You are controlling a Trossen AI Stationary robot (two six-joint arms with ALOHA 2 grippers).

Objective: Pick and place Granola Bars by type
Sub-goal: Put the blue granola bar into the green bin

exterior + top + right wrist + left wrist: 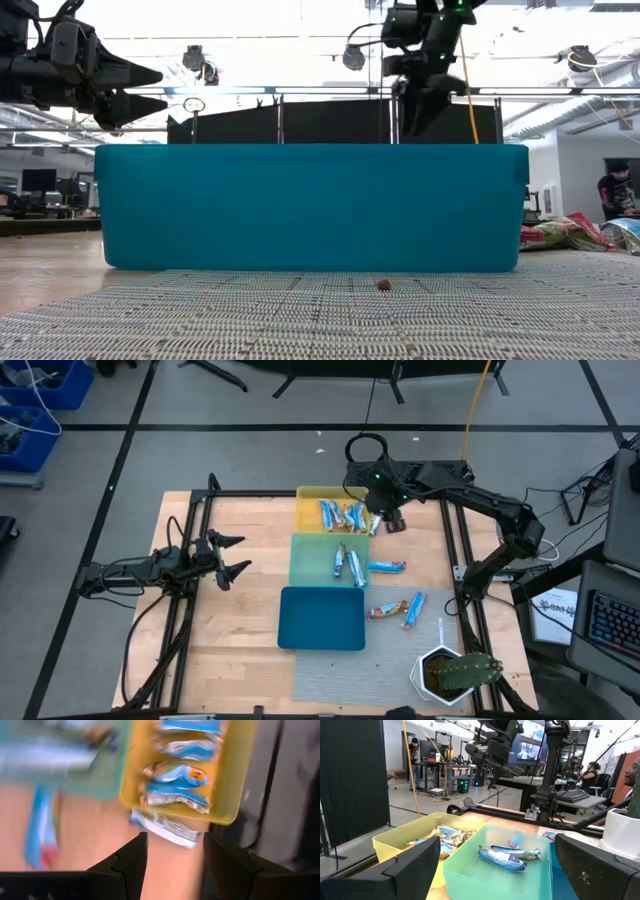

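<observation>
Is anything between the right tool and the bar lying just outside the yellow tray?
Nothing visible. The right tool hangs open above the blue-and-silver bar, which lies on the table against the yellow tray's outer wall. In the right wrist view the gap between the fingers looks straight onto it; only the tray wall is close alongside.

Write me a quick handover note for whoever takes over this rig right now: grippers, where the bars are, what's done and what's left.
Left gripper: open, empty, waiting over the table's left side.
Right gripper: open, above a silver-and-blue bar lying just outside the yellow tray.
Done: several bars sit in the yellow tray, two in the green tray.
The blue tray looks empty.
Left: three bars on the table right of the trays, plus the one under the right gripper.
</observation>
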